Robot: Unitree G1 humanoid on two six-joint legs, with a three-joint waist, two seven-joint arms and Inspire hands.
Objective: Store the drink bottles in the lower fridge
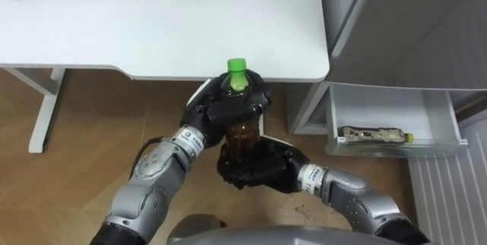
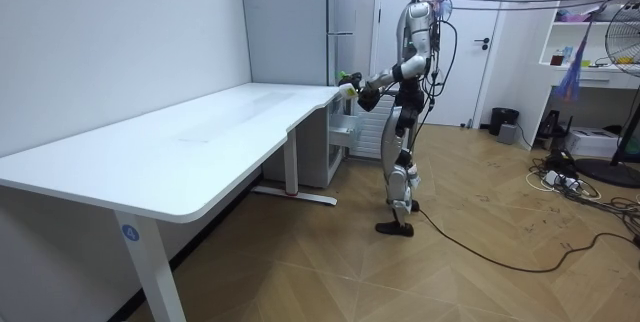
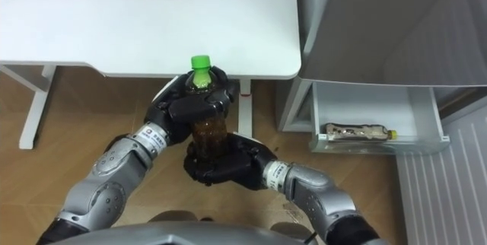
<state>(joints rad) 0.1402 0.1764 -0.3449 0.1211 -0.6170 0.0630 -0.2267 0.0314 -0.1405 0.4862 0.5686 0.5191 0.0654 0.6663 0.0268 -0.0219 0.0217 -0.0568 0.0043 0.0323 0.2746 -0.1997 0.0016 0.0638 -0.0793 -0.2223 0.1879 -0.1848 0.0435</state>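
Your main risk is the bottle (image 1: 242, 135) slipping or tipping as you swing it toward the fridge tray (image 1: 388, 108) at the frame's right. Two hands share it, so if one lets go early or the arms pull apart, it may drop to the floor. The table (image 1: 152, 24) edge, just below the green cap, could also clip it. At centre frame, the left hand (image 1: 228, 108) curls round the bottle's shoulder and the right hand (image 1: 259, 170) wraps its base from below. A second bottle (image 1: 377, 133) lies in the tray.
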